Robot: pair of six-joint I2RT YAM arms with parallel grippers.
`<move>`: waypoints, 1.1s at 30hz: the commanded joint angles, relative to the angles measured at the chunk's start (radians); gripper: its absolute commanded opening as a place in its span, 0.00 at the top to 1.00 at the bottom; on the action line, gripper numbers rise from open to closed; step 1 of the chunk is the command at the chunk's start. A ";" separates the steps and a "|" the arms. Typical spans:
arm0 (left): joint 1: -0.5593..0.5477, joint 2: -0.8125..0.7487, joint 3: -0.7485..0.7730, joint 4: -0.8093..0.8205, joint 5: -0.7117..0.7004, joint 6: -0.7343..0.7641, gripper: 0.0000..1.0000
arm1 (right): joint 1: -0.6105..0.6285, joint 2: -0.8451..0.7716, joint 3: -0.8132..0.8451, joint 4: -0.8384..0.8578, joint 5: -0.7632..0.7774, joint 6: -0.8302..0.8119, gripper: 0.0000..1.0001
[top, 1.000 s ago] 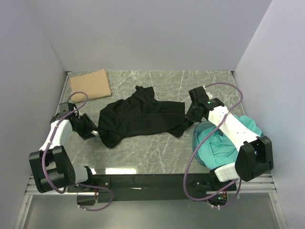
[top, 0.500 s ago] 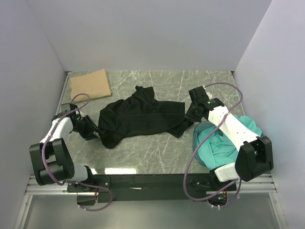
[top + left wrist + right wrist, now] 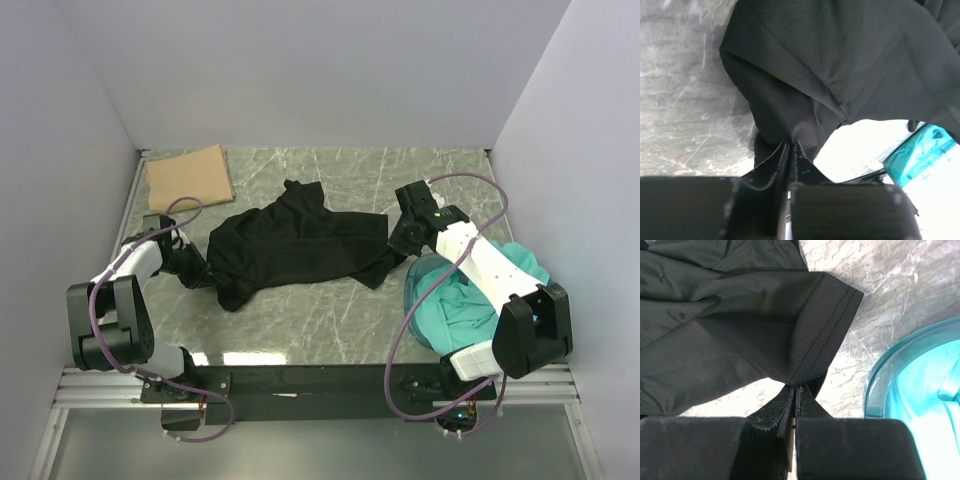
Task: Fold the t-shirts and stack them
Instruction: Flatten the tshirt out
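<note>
A black t-shirt (image 3: 290, 245) lies crumpled across the middle of the table. My left gripper (image 3: 200, 270) is shut on its left edge; the left wrist view shows the black cloth (image 3: 805, 85) pinched between the closed fingers (image 3: 805, 167). My right gripper (image 3: 392, 245) is shut on its right sleeve; the right wrist view shows the stitched sleeve hem (image 3: 825, 335) held between the closed fingers (image 3: 812, 407). A folded tan-brown t-shirt (image 3: 188, 176) lies at the back left. Teal t-shirts (image 3: 478, 300) fill the tub on the right, under the right arm.
The round translucent blue tub (image 3: 425, 275) stands at the right near the front; its rim (image 3: 880, 385) is close to my right gripper. White walls enclose the table on three sides. The table's front edge (image 3: 300, 358) runs before the arm bases.
My left gripper has moved slightly right and down. The shirt's left edge bunched slightly. The right arm has hardly moved.
</note>
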 commanded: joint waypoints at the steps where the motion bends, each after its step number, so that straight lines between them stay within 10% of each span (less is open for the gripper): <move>1: 0.000 0.008 0.043 0.037 0.036 -0.013 0.97 | 0.004 0.009 0.021 0.023 0.013 0.005 1.00; 33: 0.345 0.054 0.302 0.078 -0.044 -0.115 1.00 | -0.006 0.130 0.233 -0.034 0.052 -0.076 1.00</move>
